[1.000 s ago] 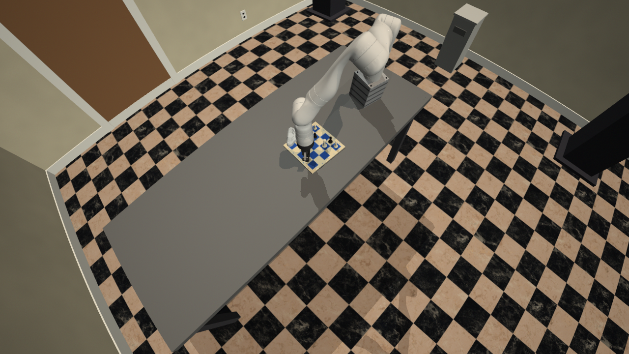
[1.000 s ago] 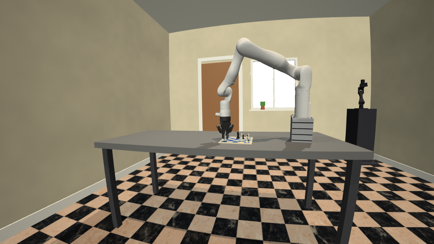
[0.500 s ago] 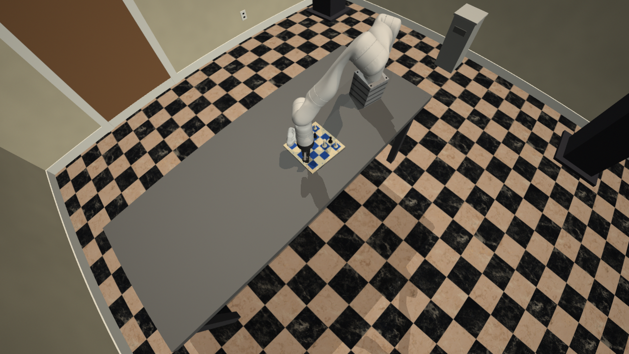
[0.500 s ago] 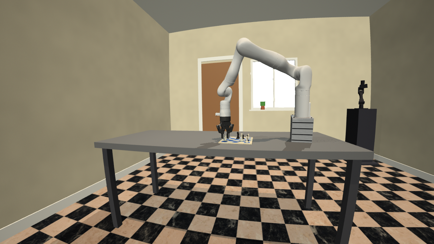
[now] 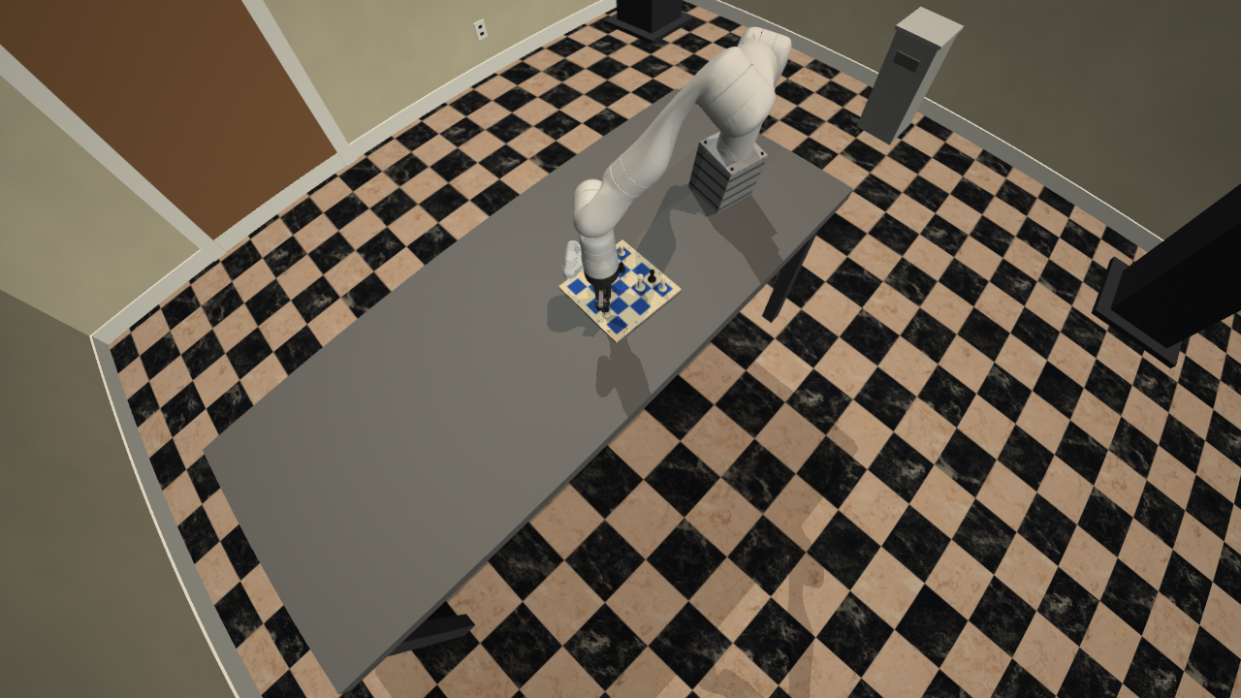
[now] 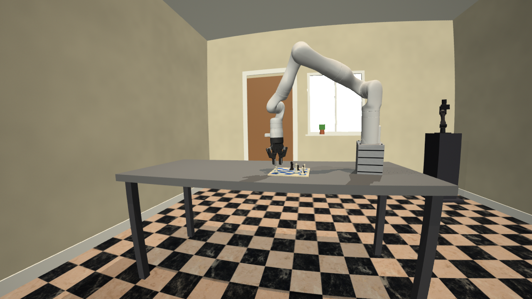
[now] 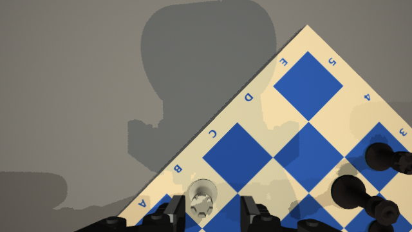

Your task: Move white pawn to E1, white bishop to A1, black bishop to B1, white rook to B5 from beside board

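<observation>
The blue and cream chess board lies on the grey table. My gripper is open, just above the board's corner by the letters A and B. The white rook stands upright on the cream square B5 between the parted fingers, closer to the left finger. Two black pieces stand to its right in the wrist view. Other white and black pieces stand on the far half of the board.
The arm's grey pedestal stands on the table behind the board. The table's long edge runs close to the board's right side in the top view.
</observation>
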You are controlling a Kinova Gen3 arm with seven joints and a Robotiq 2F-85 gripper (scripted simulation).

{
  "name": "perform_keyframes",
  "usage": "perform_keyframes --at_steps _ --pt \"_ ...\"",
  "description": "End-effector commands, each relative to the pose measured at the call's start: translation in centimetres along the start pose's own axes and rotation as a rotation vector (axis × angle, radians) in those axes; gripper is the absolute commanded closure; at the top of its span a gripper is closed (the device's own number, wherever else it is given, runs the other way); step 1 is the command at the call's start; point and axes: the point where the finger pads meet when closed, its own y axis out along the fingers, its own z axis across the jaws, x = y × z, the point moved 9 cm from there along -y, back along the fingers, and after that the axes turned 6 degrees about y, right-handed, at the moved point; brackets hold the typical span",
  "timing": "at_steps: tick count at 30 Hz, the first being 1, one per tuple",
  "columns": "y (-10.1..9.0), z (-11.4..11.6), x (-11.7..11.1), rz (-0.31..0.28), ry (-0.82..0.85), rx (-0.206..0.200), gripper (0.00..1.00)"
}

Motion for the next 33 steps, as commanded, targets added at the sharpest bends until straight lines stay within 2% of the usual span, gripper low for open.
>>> perform_keyframes --at_steps 1,5,7,12,17,18,33 --pt "-2.2 -0.6 0.1 0.006 -0.003 -0.018 0.63" --pt "-4.3 -0.6 0.1 0.006 -0.003 -0.018 0.63" --pt "-4.3 -0.6 0.1 0.006 -0.003 -0.018 0.63" --pt "-5.9 -0.5 0.1 0.006 -0.003 -0.018 0.63" --pt "-6.2 -0.5 0.1 0.006 -0.003 -0.018 0.63" --pt "-6.2 -0.5 0.1 0.006 -0.003 -0.018 0.00" --pt "-6.2 -0.5 0.1 0.006 -0.003 -0.018 0.00"
